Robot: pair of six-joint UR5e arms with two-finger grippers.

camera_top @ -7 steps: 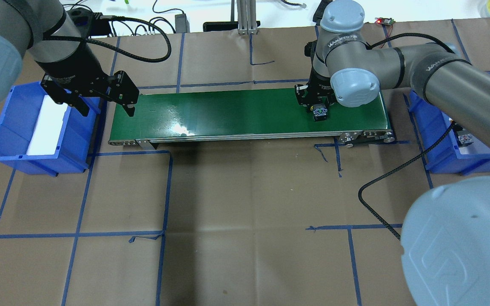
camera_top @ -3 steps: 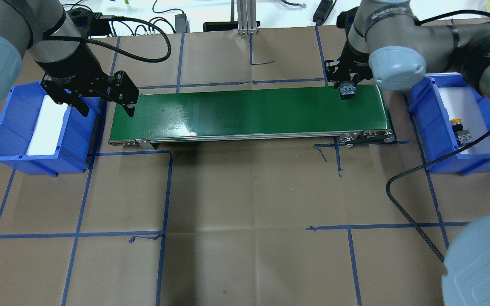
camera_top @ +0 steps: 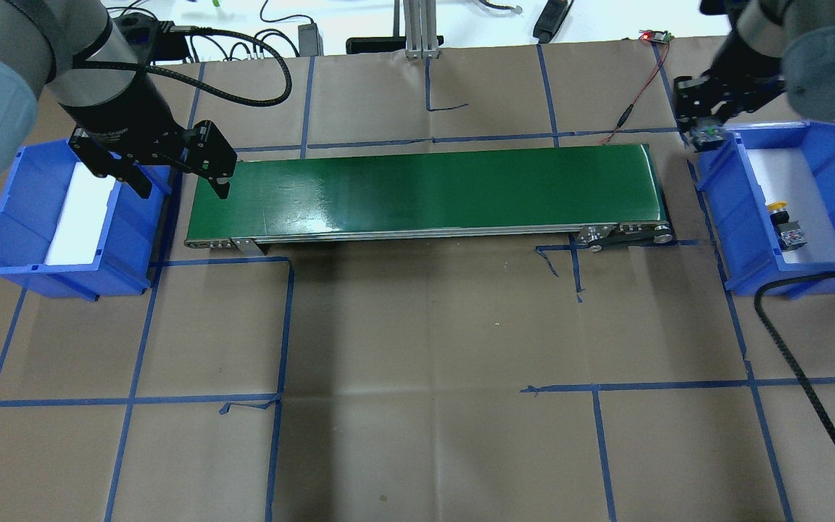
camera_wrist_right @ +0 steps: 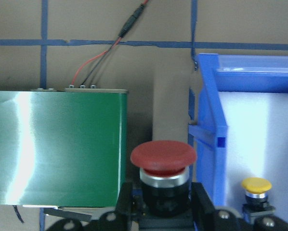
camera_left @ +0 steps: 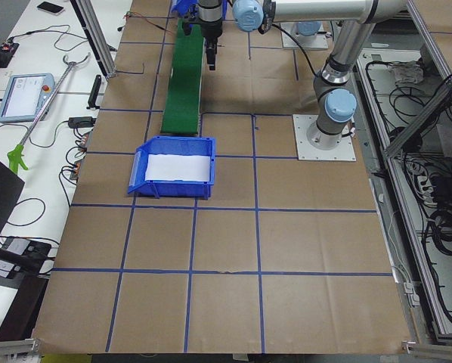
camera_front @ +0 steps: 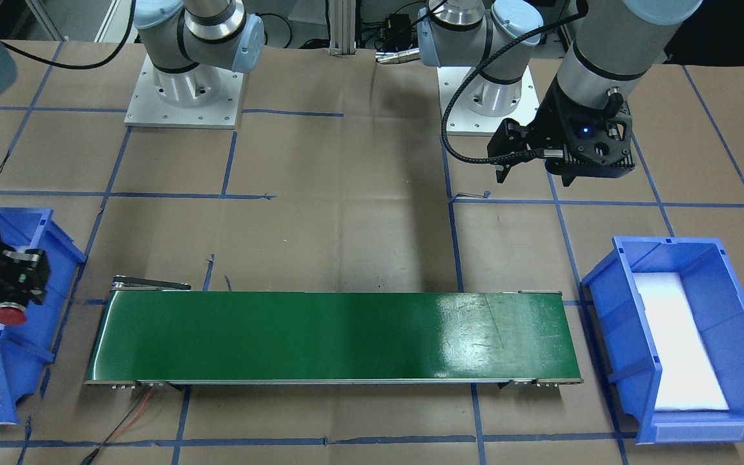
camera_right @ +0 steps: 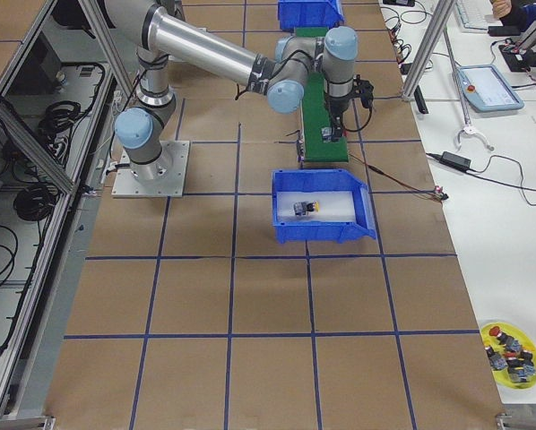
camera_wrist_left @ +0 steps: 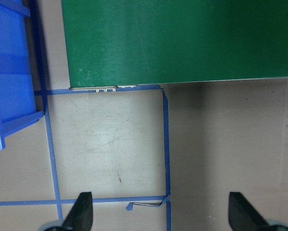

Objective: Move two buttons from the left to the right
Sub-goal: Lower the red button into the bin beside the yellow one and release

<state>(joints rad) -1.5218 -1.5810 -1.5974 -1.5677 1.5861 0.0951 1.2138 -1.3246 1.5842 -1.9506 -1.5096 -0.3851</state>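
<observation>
My right gripper (camera_top: 707, 135) is shut on the red button (camera_wrist_right: 163, 158), whose red cap (camera_front: 9, 315) points down. It hangs over the gap between the green conveyor belt (camera_top: 425, 192) and the near wall of the right blue bin (camera_top: 720, 190). The yellow button (camera_top: 778, 208) lies on the white pad inside that bin, and the right wrist view catches the yellow button (camera_wrist_right: 256, 186) at its lower right. My left gripper (camera_top: 182, 188) hovers open over the bare table by the belt's left end beside the left blue bin (camera_top: 4, 235). Nothing is between the left gripper's (camera_wrist_left: 162, 214) fingers.
The left bin holds only a white pad. A red and black wire (camera_top: 631, 109) runs from the belt's far right corner to a small board. Blue tape lines cross the brown paper table (camera_top: 425, 348). A tray of spare buttons (camera_right: 510, 349) sits at the table's corner.
My right arm has carried the red button to the right, from above the belt's right end to the edge of the right bin. The left arm has not moved.
</observation>
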